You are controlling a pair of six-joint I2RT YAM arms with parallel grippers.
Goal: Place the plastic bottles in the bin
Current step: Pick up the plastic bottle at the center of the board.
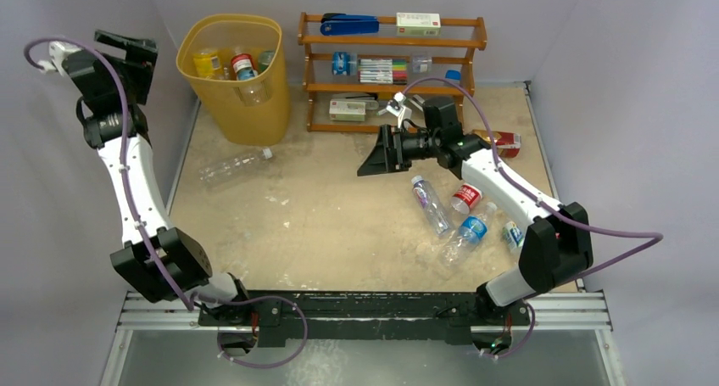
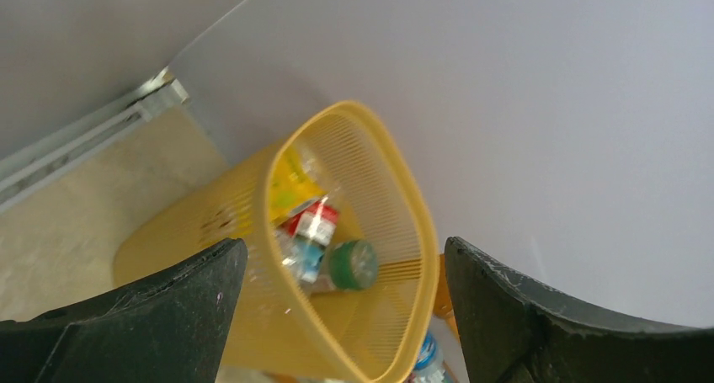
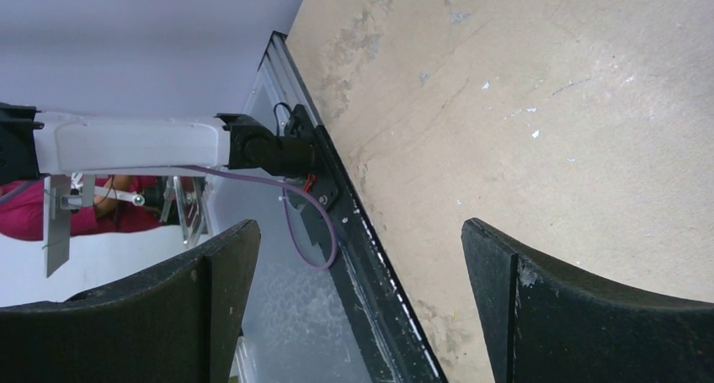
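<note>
Bottles (image 1: 242, 66) sit in the bin (image 1: 254, 119); more bottles (image 1: 431, 204) lie outside it. Left gripper (image 2: 343, 245) and right gripper (image 3: 360, 226) gape, empty.

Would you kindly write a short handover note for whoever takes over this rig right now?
Left pincer: open, empty, raised just left of the bin, facing its opening.
Right pincer: open, empty, above the middle of the table.
Done: several bottles lie in the bin.
Left: one clear bottle lies on the table near the bin; a cluster of at least four bottles lies beside the right arm.
</note>
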